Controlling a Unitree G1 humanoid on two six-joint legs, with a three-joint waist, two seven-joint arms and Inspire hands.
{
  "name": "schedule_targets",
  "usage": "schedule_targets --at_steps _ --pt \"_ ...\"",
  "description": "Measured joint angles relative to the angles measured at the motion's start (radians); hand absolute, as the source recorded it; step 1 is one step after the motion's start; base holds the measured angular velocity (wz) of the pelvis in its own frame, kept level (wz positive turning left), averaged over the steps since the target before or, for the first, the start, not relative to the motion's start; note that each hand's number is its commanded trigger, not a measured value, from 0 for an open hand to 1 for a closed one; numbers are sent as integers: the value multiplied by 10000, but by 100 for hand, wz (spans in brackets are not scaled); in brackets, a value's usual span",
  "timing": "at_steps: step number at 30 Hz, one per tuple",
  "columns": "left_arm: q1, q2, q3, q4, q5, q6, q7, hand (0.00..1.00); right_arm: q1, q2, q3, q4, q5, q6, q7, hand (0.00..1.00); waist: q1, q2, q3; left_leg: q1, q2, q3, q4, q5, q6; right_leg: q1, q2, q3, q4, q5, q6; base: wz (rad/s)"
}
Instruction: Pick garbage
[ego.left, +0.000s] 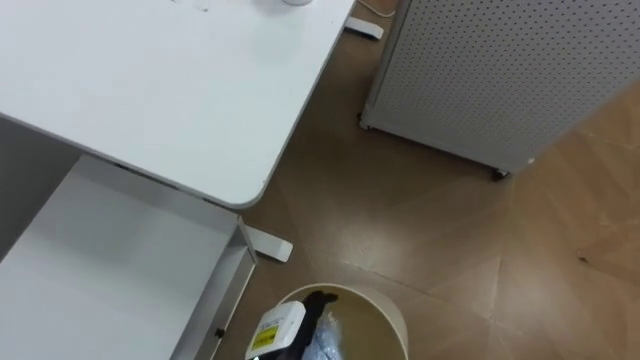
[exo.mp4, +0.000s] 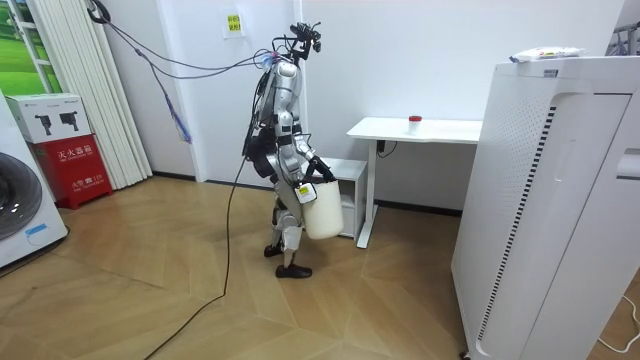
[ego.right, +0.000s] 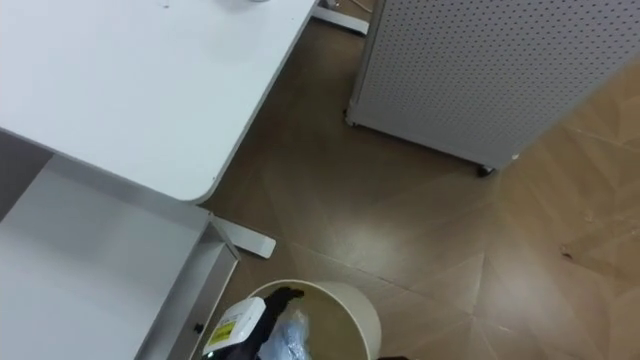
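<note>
I hold a cream waste bin (ego.left: 385, 312) low in front of me, and it shows at my waist (exo.mp4: 322, 210) in the room view. My left hand (ego.left: 277, 330) reaches over the bin's left rim, its dark fingers opening to let go of the plastic in the bin. Inside lies crumpled clear plastic garbage (ego.left: 326, 346) (ego.right: 287, 338). The same hand (exo.mp4: 306, 190) shows by the bin in the room view. I stand on the wooden floor beside the white table.
The white table (ego.left: 170, 90) fills my left side, with a lower white shelf (ego.left: 100, 280) and a table foot (ego.left: 268, 245) under it. A perforated white appliance (ego.left: 500, 70) stands ahead right. A small red-topped thing (exo.mp4: 413, 120) sits on the table. Brown floor (ego.left: 420, 230) lies between.
</note>
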Motion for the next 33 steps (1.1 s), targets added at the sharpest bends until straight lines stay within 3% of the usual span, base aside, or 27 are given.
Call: schedule_targets --at_steps 7,17,19,23,33 --pt "77 0 14 2 355 1 -17 0 56 -22 -7 35 -2 13 134 100 -1 24 -19 205 1 57 -42 0 1 165 7 33 15 5 -5 0" --pt "126 37 -355 -59 417 43 -113 0 258 -79 -36 273 -7 16 182 100 -63 155 -114 1067 6 68 -328 1 -2 1052 86 20 -376 29 24 0" --pt "131 202 -366 -465 406 44 -236 0 255 -91 -94 515 6 8 188 100 -66 185 -134 1387 -10 162 -483 1 -1 1289 63 118 -385 36 40 -7" --pt "151 248 -375 -1001 402 44 -490 0 247 -109 -113 843 56 15 236 100 -109 254 -169 2014 -12 367 -749 -1 -5 1762 86 241 -541 33 67 -16" --pt "288 294 -210 -4288 376 -157 -763 0 621 -273 -1251 824 53 206 613 100 -566 309 -247 3635 -338 375 -1532 36 4 3072 -29 272 -730 -154 263 0"
